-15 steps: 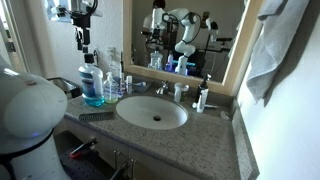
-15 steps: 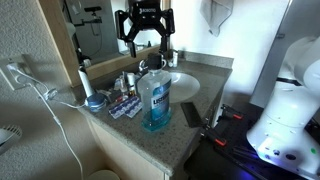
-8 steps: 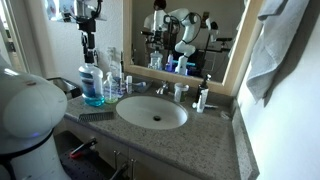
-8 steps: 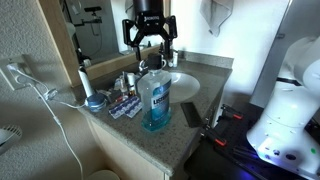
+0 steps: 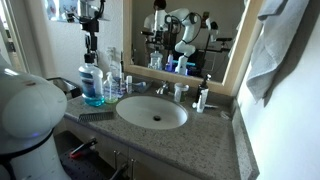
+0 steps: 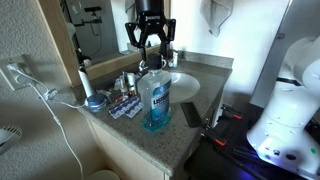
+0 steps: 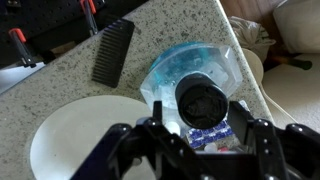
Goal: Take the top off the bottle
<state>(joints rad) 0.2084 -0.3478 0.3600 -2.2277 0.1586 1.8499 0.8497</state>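
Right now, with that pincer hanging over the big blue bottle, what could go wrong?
1. Nothing pins the mouthwash bottle down. It stands free on the granite counter, so once the open pincer grips and twists the cap, the whole bottle may just spin or tip.
2. Small bottles stand close beside it, and a tipping bottle could probably knock them over.

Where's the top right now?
In the wrist view, the top sits on the bottle, directly under the open gripper, beside the sink.
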